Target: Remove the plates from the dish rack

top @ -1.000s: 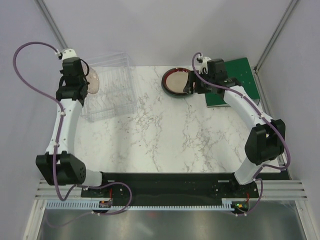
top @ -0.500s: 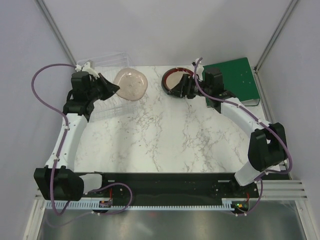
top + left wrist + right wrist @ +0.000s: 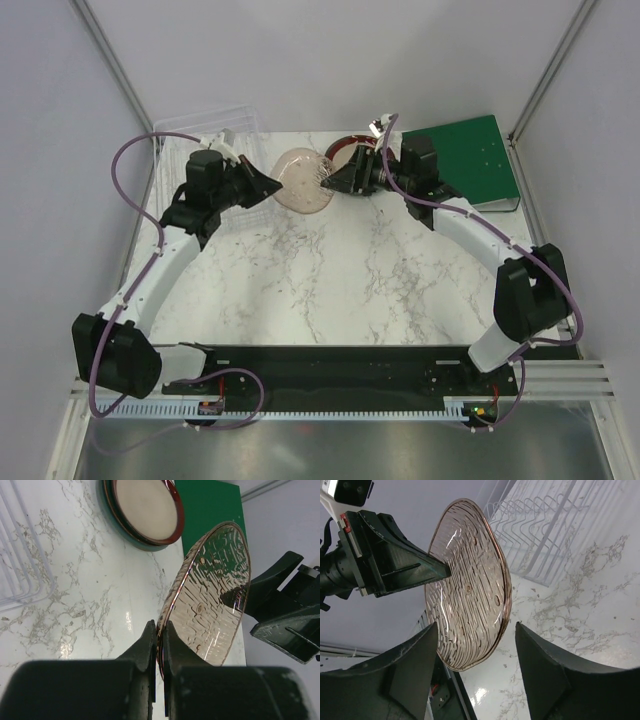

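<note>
Pinkish plate (image 3: 210, 595) clamped edgewise in left pincer (image 3: 159, 630), right pincer (image 3: 476, 627) near.

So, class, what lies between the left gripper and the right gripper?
A clear pinkish plate, held on edge: the left gripper is shut on its rim, and the right gripper, open, flanks its other side. The right wrist view shows it best.
</note>
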`<state>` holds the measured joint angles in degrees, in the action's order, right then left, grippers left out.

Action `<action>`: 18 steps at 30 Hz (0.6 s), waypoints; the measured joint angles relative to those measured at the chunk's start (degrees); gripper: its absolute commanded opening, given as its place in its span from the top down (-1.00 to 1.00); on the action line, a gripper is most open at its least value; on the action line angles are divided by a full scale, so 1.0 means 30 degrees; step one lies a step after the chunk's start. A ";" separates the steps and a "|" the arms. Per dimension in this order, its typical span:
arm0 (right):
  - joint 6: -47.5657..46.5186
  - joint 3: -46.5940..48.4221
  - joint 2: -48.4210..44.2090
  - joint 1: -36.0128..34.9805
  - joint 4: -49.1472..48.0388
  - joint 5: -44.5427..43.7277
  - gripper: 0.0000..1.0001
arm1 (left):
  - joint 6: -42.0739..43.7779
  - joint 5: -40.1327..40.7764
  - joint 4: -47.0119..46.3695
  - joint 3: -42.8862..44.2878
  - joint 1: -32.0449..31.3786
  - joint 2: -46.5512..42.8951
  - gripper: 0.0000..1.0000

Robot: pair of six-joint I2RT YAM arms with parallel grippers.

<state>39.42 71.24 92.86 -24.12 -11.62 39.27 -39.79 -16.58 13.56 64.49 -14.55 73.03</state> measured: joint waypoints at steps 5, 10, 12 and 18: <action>0.0080 -0.0007 0.0554 -0.0109 -0.0051 -0.0138 0.20 | -0.0291 0.0328 -0.0168 -0.0146 -0.0335 0.0277 0.96; 0.0335 -0.0007 0.1158 -0.0153 0.0022 -0.0189 0.97 | -0.0423 0.0597 -0.0459 -0.0168 -0.0605 0.0364 0.95; 0.0583 -0.0007 0.1217 -0.0080 0.0131 -0.0393 1.00 | -0.0423 0.0627 -0.0692 -0.0197 -0.0641 0.0379 0.62; -0.0240 0.0160 0.1217 -0.0117 0.0984 -0.1071 1.00 | -0.0532 0.0503 -0.1027 -0.0386 -0.0758 0.0452 -0.43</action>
<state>38.70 71.72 96.51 -24.47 -8.67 36.05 -41.39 -15.07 10.48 63.33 -16.82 74.39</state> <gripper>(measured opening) 0.044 0.541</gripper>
